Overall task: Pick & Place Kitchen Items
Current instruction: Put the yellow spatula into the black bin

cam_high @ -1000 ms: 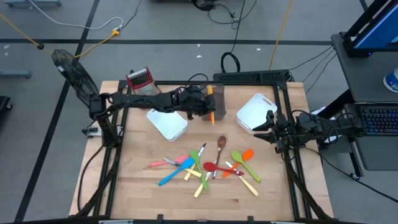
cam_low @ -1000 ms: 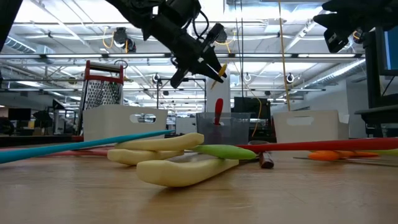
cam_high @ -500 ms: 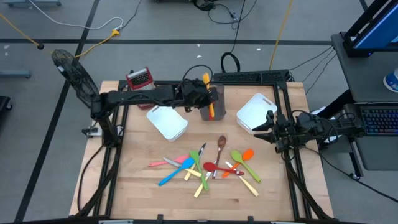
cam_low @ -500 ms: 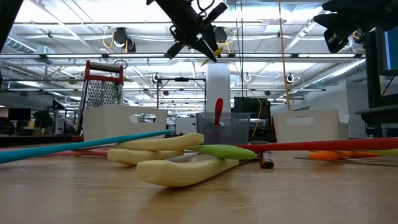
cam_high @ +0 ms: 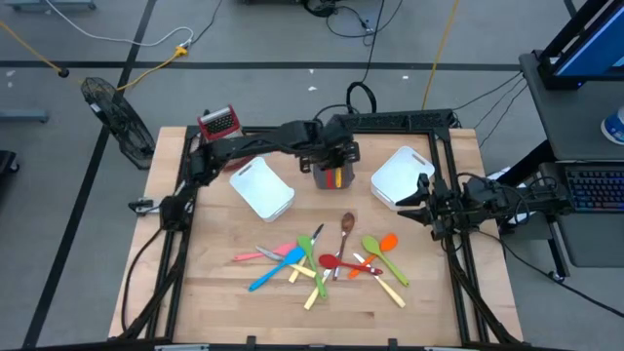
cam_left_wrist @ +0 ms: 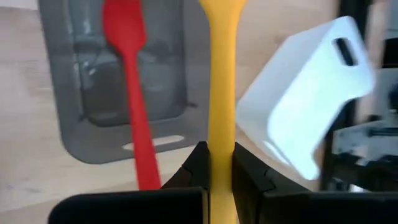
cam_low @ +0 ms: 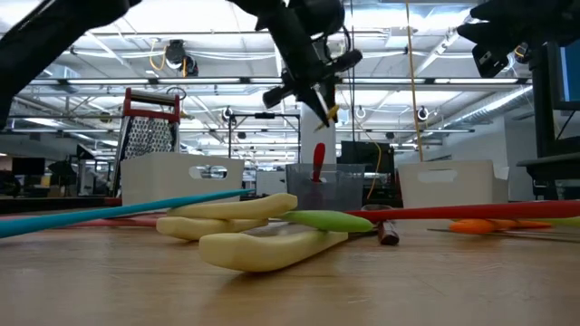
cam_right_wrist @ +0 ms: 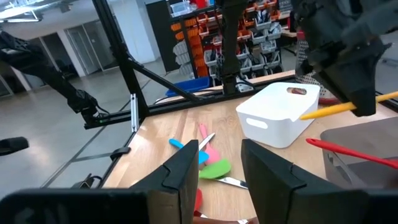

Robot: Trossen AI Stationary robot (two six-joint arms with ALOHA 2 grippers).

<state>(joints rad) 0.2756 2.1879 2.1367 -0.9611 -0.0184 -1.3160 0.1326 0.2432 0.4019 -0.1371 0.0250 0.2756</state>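
Yellow spatula now over the bin

Left gripper (cam_left_wrist: 221, 163), swung toward 3 o'clock, clamps the yellow spatula (cam_left_wrist: 220, 74) above the grey bin (cam_high: 331, 176); release looks next.

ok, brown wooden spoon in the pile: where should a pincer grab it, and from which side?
Grip the wooden spoon mid-handle, coming straight down. It lies flat, bowl toward the grey bin, and its upper handle sits clear of the pile; the lower end runs in beside the red spoon.
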